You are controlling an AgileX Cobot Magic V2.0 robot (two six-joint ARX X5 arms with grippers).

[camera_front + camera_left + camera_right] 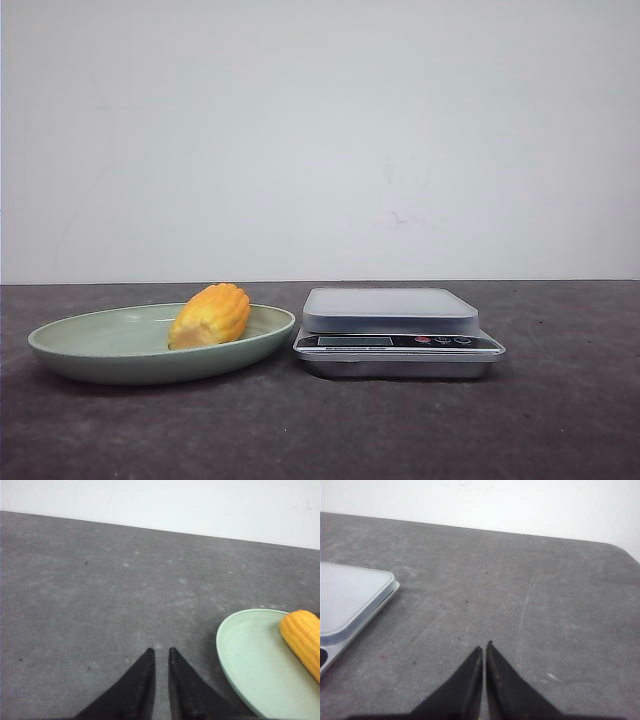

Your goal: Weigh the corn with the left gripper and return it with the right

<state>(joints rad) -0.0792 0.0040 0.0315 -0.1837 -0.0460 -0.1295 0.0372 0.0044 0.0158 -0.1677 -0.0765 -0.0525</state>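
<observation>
The corn (pixel 210 315), a stubby yellow-orange cob, lies on its side in a pale green plate (pixel 105 338) at the left of the table. The left wrist view shows the corn (pixel 302 641) on the plate (pixel 250 657). My left gripper (pixel 161 650) hovers over bare table beside the plate, its fingers nearly together and empty. My right gripper (pixel 484 645) is shut and empty over bare table, beside the scale (pixel 345 600). Neither gripper shows in the front view.
A silver digital kitchen scale (pixel 390 312) with a pale grey weighing platform stands just right of the plate, almost touching it. The table top is dark grey with a white wall behind it. The table's far right corner (pixel 620 547) shows in the right wrist view.
</observation>
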